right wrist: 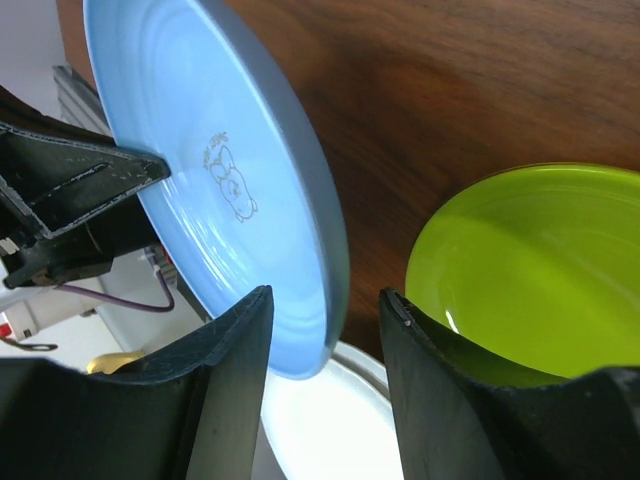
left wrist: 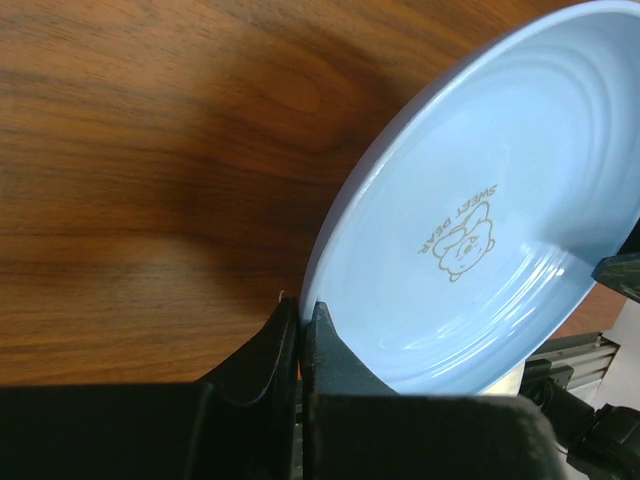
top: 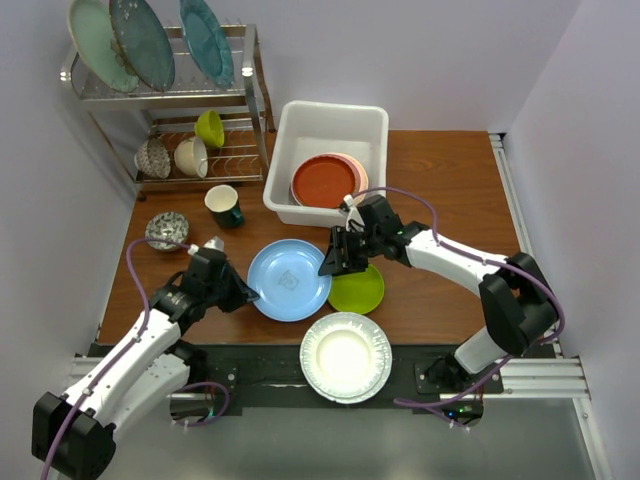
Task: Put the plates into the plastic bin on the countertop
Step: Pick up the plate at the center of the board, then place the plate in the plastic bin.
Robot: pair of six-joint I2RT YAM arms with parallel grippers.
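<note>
My left gripper is shut on the left rim of the blue plate and holds it tilted above the countertop. My right gripper is open with its jaws on either side of the blue plate's right rim. The lime green plate lies just right of it. The white fluted plate lies at the near edge. The white plastic bin holds a rust red plate on other plates.
A wire dish rack at the back left holds three large teal plates and small bowls. A dark green cup and a patterned bowl stand left of the bin.
</note>
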